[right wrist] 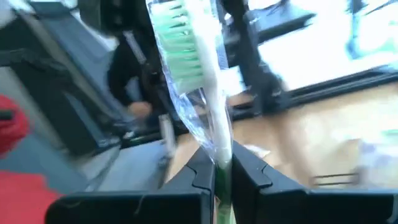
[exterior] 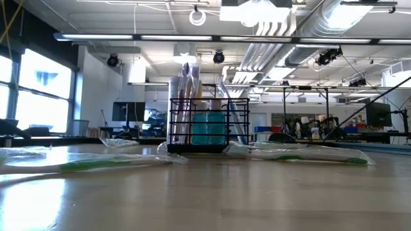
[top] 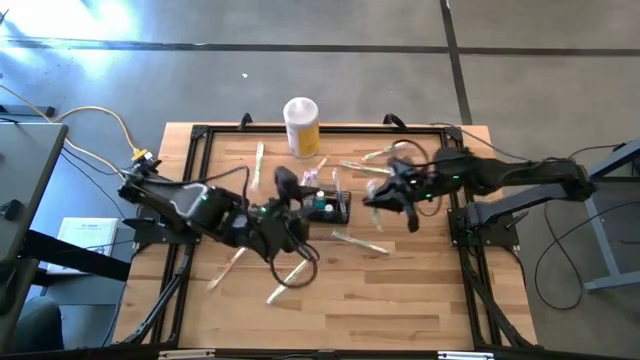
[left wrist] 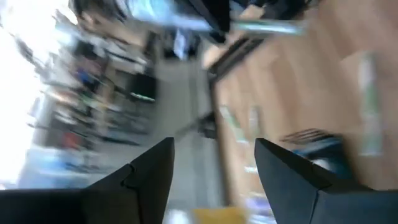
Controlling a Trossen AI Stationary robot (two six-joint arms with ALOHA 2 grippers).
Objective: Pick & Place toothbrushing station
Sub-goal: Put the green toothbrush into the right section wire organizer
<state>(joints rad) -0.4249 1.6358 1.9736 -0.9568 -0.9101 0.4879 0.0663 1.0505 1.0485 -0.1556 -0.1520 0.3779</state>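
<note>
Caddy (top: 328, 207) of black wire mesh stands upright near the middle of the worktop (top: 400, 300), with wrapped toothbrushes and a teal bottle inside it. Left tool (top: 290, 186) hangs high above the worktop to one side of the caddy, fingers (left wrist: 146, 177) apart and empty. Right tool (right wrist: 222, 169) hangs above the worktop on the caddy's other side, clamped on a wrapped toothbrush (right wrist: 186, 56) with green bristles. More wrapped toothbrushes lie scattered about the worktop. A yellow-and-white canister (top: 302, 125) stands at the far edge.
</note>
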